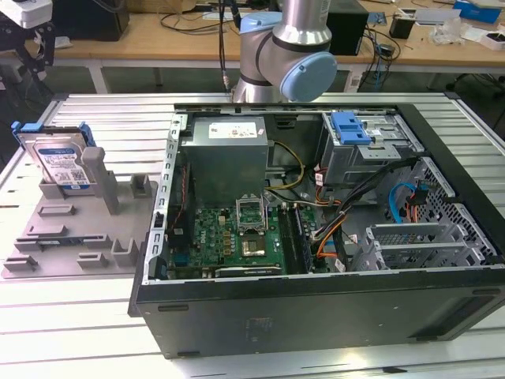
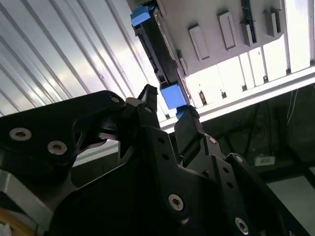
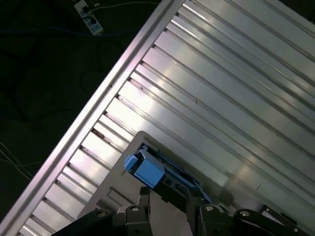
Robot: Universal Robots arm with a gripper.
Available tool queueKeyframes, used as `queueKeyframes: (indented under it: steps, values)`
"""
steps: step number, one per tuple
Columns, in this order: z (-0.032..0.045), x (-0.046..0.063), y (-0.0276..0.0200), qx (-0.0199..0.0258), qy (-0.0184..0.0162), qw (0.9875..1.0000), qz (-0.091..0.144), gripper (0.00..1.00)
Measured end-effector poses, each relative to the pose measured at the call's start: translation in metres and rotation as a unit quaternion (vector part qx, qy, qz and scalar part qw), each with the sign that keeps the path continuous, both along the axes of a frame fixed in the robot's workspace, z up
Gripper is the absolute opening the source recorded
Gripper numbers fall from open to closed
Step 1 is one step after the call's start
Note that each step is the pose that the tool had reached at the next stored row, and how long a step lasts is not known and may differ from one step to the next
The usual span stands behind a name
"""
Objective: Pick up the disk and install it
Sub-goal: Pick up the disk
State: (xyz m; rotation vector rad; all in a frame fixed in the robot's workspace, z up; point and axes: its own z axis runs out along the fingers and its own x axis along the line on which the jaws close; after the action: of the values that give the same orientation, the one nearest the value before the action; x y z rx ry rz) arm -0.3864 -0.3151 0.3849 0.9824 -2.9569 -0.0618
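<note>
Disk: a silver drive in a blue frame. It stands on edge and tilts back in a slot of the grey fixture, at the exterior view's left and outside the open case. Its face carries a white-and-blue label; we see print there but cannot make out any words. The fixture lies on the ribbed metal worktop, just beside the case.

Fingers: black and apart, with nothing clamped between them. In the second wrist view we look along them to the disk, seen edge-on beyond the tips, with one blue corner of its frame in line with the gap. In the first wrist view a blue frame corner of the disk appears just past the fingers. In the exterior view the fingers hang above the disk's upper end, apart from it.

Views compared: the exterior view gives us the label face, the arm behind the case, and the case interior. Inside are a green board, a grey power supply and a metal cage topped by a blue bracket. The wrist views give us the disk's thin edge, the spread of the fingers, and the worktop's rim with dark floor beyond.
</note>
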Motion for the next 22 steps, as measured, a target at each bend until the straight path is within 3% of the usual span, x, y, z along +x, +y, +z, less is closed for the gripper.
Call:
queueKeyframes:
  steps: [5,9,10,12,13,15,19,20,21,22]
  values:
    - [-0.0003,0.0,0.0001,0.0,0.0,0.9989,0.048,0.42]
    - [-0.0004,0.0,0.0002,0.0,0.0,0.9963,0.086,0.42]
    - [-0.0004,0.0,0.0003,0.0,0.0,0.9949,0.101,0.42]
    - [-0.0004,0.0,0.0003,0.0,0.0,0.9906,0.137,0.42]
    - [-0.0004,0.0,0.0003,0.0,0.0,0.9893,0.146,0.42]
    - [-0.0004,0.0,0.0003,0.0,0.0,0.9834,0.181,0.42]
    - [-0.0004,0.0,0.0003,0.0,0.0,0.9748,0.223,0.42]
    - [-0.0004,0.0,0.0003,0.0,0.0,0.9718,0.236,0.42]
    - [-0.0004,0.0,0.0003,0.0,0.0,0.9697,0.244,0.42]
    - [-0.0004,0.0,0.0003,0.0,0.0,0.9665,0.257,0.42]
